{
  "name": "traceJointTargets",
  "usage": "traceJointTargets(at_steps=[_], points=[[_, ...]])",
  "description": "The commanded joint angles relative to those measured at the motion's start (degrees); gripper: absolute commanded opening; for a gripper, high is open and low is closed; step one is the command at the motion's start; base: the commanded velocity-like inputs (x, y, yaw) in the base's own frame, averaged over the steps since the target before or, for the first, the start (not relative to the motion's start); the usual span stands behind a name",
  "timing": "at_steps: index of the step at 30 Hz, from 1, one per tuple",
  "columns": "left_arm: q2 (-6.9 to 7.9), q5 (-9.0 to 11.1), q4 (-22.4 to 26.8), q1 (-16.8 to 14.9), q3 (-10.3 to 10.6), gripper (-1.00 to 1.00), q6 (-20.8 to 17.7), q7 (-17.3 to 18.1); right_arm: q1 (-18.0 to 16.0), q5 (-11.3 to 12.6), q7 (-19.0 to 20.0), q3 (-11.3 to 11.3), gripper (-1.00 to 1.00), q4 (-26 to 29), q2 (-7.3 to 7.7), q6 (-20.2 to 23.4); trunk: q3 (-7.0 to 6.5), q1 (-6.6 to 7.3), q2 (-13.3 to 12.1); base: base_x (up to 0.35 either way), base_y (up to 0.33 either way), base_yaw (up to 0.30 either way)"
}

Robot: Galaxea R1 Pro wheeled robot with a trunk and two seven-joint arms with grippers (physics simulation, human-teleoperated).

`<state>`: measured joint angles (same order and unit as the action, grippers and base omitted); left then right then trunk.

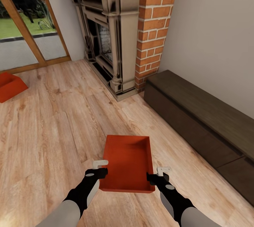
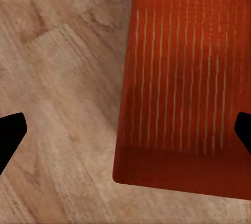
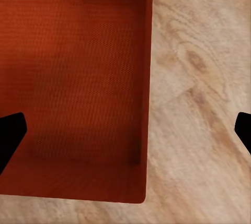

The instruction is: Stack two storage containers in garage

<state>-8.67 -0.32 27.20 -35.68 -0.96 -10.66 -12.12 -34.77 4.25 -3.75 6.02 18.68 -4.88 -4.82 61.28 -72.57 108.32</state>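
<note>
Both hands are hovering at the near corners of an orange-red container on the living-room planks.

I am seeing the left hand (image 1: 100,169) spread open at the near left corner of the container (image 1: 127,163), one dark fingertip (image 2: 10,135) over bare wood floor (image 1: 53,121) and the other over the bin's floor; the right hand (image 1: 158,175) is spread the same way at the near right corner, straddling that wall. Neither is gripping anything. I am reading no label, brand or writing on the bin. A second orange-red container (image 1: 10,86) is sitting well apart, far left near the glass door (image 1: 24,33). Ahead are a brick fireplace (image 1: 120,36) and a dark low cabinet (image 1: 204,121) along the beige wall.
</note>
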Motion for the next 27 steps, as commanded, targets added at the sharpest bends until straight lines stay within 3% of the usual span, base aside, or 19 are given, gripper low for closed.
traceJointTargets(at_steps=[1,10,15,18,27], points=[[-0.03,-0.08,0.11,0.00,-0.09,1.00,-0.33,-0.19,-0.04,0.43,-0.38,0.48,1.00,-0.05,0.01,-0.19,0.22,-0.22,0.43,0.000,0.000,0.000],[0.01,-0.21,-0.01,0.00,0.37,1.00,-0.47,-0.19,-0.04,0.45,-0.38,0.50,1.00,-0.05,0.03,-0.28,1.84,-2.20,4.04,0.000,0.000,0.000],[0.13,-1.88,-0.09,0.00,5.35,1.00,-0.47,-0.16,-0.04,0.25,-0.38,0.64,1.00,-0.05,0.04,-0.37,2.73,-3.29,6.05,0.000,0.000,0.000],[0.14,-2.23,-0.07,0.00,6.60,1.00,-0.40,-0.17,-0.04,0.24,-0.38,0.65,1.00,-0.05,0.05,-0.56,3.27,-3.95,7.25,0.000,0.000,0.000],[0.40,-2.00,-0.21,0.00,6.69,1.00,-0.33,0.46,-0.04,0.45,-0.38,0.54,1.00,-0.05,0.05,-0.64,4.89,-5.93,10.86,0.000,0.000,0.000]])
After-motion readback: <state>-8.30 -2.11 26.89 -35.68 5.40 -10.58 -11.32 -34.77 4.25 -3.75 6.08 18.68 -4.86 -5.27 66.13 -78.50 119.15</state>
